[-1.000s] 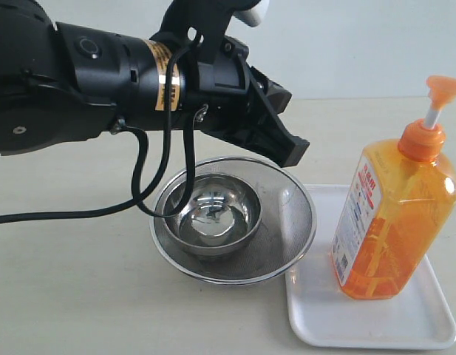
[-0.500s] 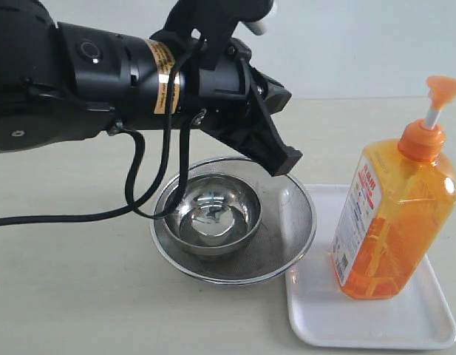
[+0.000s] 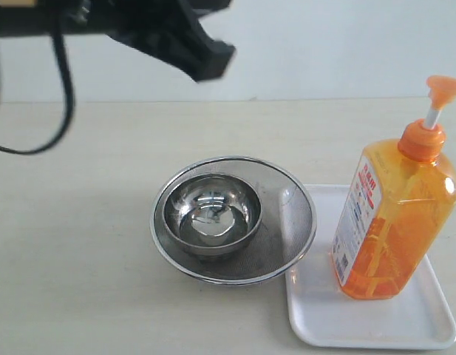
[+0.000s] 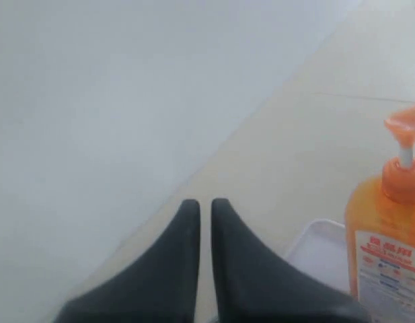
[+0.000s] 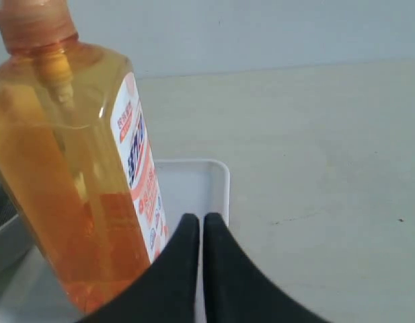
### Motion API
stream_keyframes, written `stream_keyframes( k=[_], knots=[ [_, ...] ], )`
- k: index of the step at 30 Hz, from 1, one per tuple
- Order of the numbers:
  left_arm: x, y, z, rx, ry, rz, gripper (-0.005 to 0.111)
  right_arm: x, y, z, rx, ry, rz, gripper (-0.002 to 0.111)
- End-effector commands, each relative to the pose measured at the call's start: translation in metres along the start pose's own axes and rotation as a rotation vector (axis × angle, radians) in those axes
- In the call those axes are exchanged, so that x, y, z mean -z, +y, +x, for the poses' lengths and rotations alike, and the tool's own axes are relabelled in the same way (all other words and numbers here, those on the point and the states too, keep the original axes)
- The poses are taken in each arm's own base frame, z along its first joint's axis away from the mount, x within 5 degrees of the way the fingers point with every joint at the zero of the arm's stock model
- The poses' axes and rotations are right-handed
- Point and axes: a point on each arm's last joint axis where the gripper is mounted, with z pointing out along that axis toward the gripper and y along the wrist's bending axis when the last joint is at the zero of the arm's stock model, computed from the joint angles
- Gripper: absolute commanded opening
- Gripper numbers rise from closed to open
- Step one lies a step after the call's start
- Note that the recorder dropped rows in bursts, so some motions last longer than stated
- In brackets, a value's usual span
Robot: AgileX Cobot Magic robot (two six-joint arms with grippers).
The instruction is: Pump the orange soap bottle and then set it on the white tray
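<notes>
Since the left fingers (image 4: 177,262) and right fingers (image 5: 231,276) are both pressed together on nothing, neither arm holds the orange soap bottle (image 3: 394,222), which stands upright on the white tray (image 3: 316,329) beside the strainer (image 3: 287,244). Placement looks complete; what remains is likely only clearing both arms away without nudging it.

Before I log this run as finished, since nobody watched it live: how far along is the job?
Placing looks done: the orange soap bottle stands upright on the white tray. Nothing is in hand: the left pincer and right pincer are both shut and empty, the left one high above the table. Whether it was pumped cannot be told; its pump head stands raised. Nothing visible is left.
</notes>
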Motion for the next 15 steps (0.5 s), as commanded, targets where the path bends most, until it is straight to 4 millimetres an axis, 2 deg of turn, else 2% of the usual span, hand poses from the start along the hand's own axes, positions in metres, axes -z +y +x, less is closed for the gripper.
stream_keyframes(
  k=[1, 6, 9, 11, 15],
  knots=[
    [0.049, 0.022, -0.011, 0.154, -0.008, -0.083, 0.005, 0.000, 0.000, 0.001, -0.006, -0.009, 0.001, 0.000],
    [0.103, 0.040, -0.011, 0.245, 0.032, -0.180, 0.005, 0.000, 0.000, 0.001, -0.006, -0.009, 0.001, 0.000],
    [0.128, 0.048, -0.006, 0.246, -0.022, -0.243, 0.005, 0.000, 0.000, 0.001, -0.006, -0.009, 0.001, 0.000],
    [0.136, 0.051, 0.001, 0.239, -0.059, -0.274, 0.005, 0.000, 0.000, 0.001, -0.006, -0.009, 0.001, 0.000],
    [0.152, 0.052, 0.028, 0.243, -0.124, -0.341, 0.005, 0.000, 0.000, 0.001, -0.006, -0.009, 0.001, 0.000]
  ],
)
